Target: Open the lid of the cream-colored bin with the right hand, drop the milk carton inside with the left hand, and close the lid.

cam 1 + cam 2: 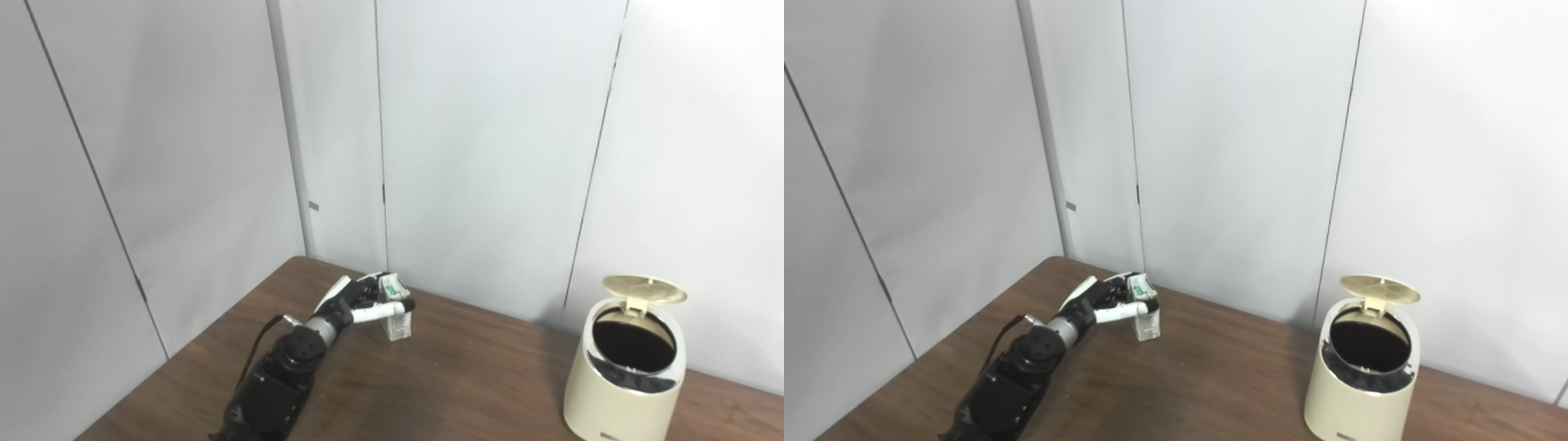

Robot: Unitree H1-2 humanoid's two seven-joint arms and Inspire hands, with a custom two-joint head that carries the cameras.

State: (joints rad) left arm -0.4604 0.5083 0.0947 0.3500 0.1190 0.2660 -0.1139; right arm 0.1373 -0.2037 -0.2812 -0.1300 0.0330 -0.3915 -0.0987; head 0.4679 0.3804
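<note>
A small white milk carton (397,312) with green print stands upright on the brown table (465,380), towards the back left. My left hand (361,301) is wrapped around its upper part, fingers behind and thumb across the front, while its base rests on the table. The cream-colored bin (625,373) stands at the right near the back wall. Its round lid (644,289) is tipped up at the back, showing the dark inside. The same bin (1363,373) and carton (1145,309) appear in the right eye view. My right hand is out of both pictures.
Grey wall panels (490,153) close off the table at the back and left. Bare tabletop lies between the carton and the bin.
</note>
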